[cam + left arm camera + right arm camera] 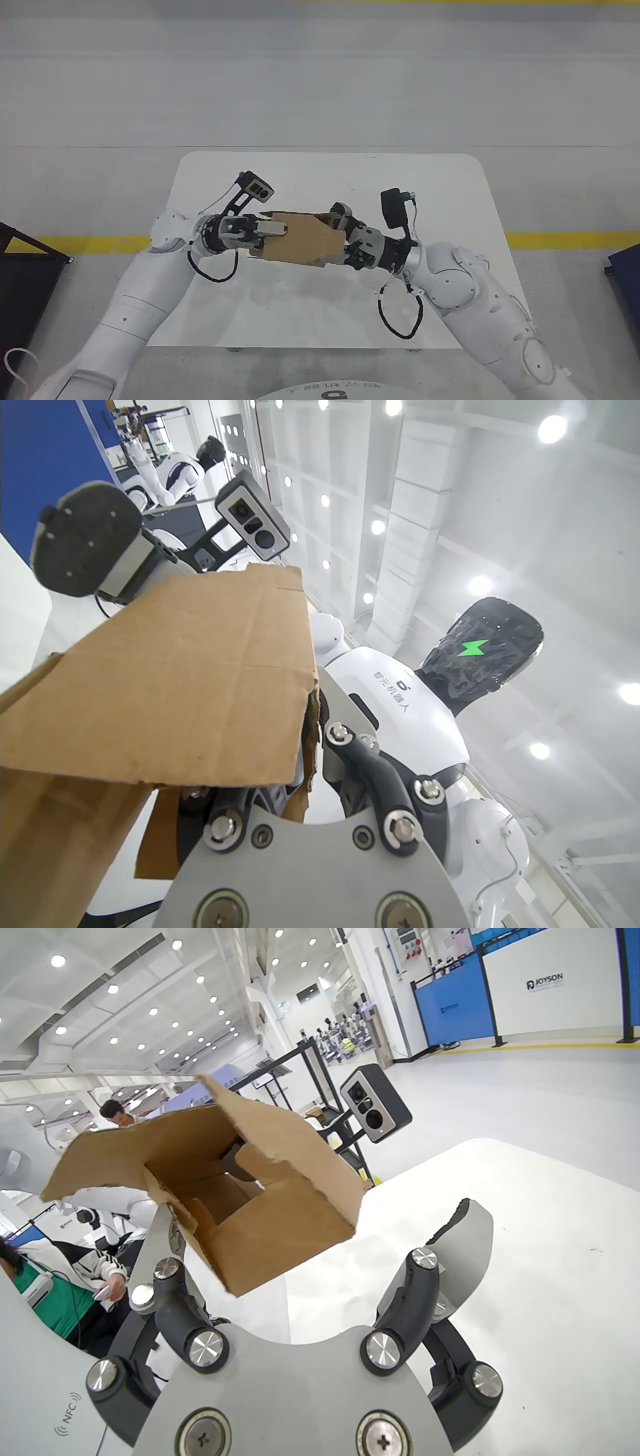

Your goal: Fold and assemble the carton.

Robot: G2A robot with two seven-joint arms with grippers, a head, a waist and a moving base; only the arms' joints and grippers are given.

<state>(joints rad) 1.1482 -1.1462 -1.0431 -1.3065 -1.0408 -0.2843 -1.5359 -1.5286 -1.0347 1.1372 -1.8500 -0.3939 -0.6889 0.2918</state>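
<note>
A brown carton (300,240) is held above the middle of the white table (440,190), between the two arms. My left gripper (265,228) is at its left end, shut on a carton wall (200,680); one finger is hidden behind the cardboard. My right gripper (345,240) is at the other end and stands open. In the right wrist view the carton's open end (225,1188) faces the camera with its flaps spread. One right finger (162,1228) touches a lower flap, while the other finger (467,1228) is free over the table.
A black bin (25,270) stands on the floor off the table's left side. A dark blue object (627,268) is on the floor at the right edge. A yellow floor line (560,240) runs past both sides. The table surface (500,1178) around the carton is bare.
</note>
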